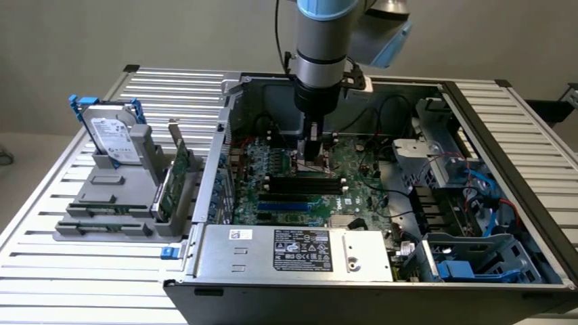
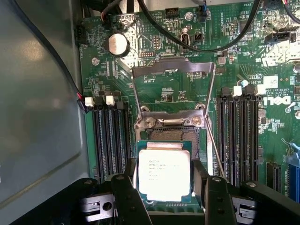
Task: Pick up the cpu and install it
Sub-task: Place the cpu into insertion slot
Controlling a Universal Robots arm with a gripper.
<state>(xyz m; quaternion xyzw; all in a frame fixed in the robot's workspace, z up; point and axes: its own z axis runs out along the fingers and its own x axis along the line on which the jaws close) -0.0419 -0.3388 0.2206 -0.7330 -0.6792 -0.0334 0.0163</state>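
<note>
Centrally, the gripper point(image 2: 164, 172) clamps the cpu point(image 2: 164, 180) by two opposite edges, directly over the open socket point(image 2: 171, 136) on the green motherboard point(image 2: 159, 89) inside the computer case point(image 1: 298, 301).

Hard drive point(image 1: 116, 139) beside open computer case point(image 1: 361, 305)

Beige wall point(image 1: 135, 34) behind slatted metal table point(image 1: 81, 284)

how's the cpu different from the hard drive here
The cpu is a small square chip; the hard drive is a bigger rectangle with blue handles. The cpu lies flat in the gripper, above the socket inside the case; the hard drive stands upright in a grey rack outside it. Both have silvery printed faces.
</note>
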